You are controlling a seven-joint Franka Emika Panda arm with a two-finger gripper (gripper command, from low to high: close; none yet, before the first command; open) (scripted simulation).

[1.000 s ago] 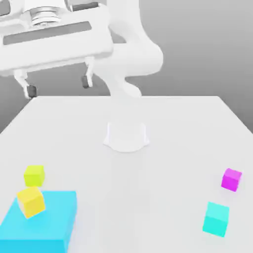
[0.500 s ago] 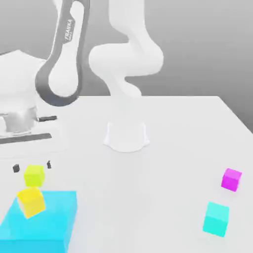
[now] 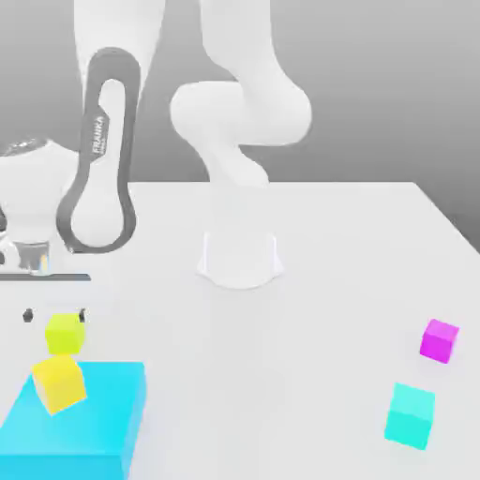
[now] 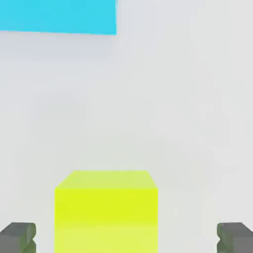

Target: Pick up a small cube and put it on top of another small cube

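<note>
Your pincer (image 3: 54, 316) is spread wide, its tips on either side of the lime cube (image 3: 65, 334) in the hand view, nearer one tip than the other. The cube sits on the table (image 3: 309, 328), near the blue block (image 3: 94, 403). You can't quite judge the pincer's height over it.

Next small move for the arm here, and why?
Probably ease the gripper sideways a little to center on the lime cube, then lower. The jaws stand open with the cube between them in the hand view, but it sits nearer one side than the other, and nothing is gripped.
</note>
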